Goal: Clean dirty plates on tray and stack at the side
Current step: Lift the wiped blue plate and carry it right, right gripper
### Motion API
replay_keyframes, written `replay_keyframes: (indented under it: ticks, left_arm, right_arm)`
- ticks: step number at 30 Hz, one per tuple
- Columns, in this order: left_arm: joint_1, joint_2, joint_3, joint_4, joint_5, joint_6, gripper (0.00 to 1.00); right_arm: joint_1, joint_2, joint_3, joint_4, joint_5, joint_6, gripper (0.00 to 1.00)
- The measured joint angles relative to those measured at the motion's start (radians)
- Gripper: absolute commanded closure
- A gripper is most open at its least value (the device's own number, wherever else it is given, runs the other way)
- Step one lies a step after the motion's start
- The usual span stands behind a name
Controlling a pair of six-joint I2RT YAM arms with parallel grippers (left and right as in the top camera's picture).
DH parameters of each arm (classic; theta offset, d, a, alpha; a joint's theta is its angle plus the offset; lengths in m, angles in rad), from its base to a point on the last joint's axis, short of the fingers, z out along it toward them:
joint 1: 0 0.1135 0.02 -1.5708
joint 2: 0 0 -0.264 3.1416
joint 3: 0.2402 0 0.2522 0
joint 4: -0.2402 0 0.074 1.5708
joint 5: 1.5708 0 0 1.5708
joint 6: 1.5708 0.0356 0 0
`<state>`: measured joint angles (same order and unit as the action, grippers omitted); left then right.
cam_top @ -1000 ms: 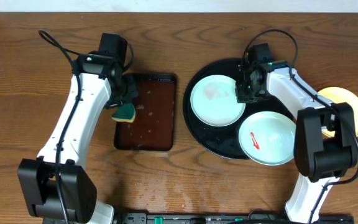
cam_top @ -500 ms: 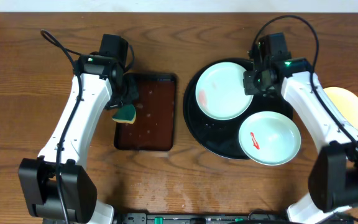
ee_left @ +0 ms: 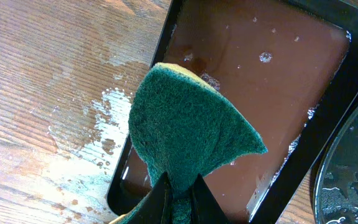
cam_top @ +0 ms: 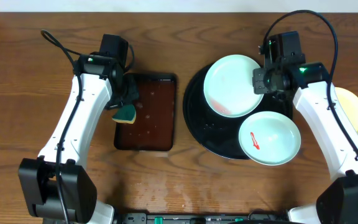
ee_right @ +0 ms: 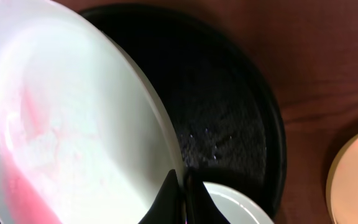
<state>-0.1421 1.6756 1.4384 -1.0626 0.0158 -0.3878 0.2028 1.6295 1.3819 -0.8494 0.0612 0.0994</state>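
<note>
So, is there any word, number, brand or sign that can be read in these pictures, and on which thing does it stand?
None can be read.
The held plate, the front plate, the yellow plate, the black tray, the brown tray and the sponge carry no writing.
The red mark on the front plate is a smear, not a sign.
Any marking on the dark bar at the table's near edge is too small to read.

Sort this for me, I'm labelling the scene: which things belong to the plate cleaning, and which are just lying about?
Job:
mint plate gripped by right hand
mint plate lying on the tray
yellow plate
black tray
green sponge in left hand

Lying about:
brown rectangular tray, wet, possibly rinse water
wooden table
</note>
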Motion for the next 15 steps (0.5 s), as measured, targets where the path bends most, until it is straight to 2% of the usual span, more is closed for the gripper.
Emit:
replay_keyframes:
  ticks: [5,15]
  left_arm:
    - [0.0,0.0,0.0,0.0,0.0,0.0,0.92]
    - [0.0,0.0,0.0,0.001,0.0,0.0,0.92]
  right_arm:
    - [0.007,0.0,0.0,-0.018,0.005,0.029,0.99]
    - [0.113,0.0,0.0,-0.008,-0.018,0.171,0.99]
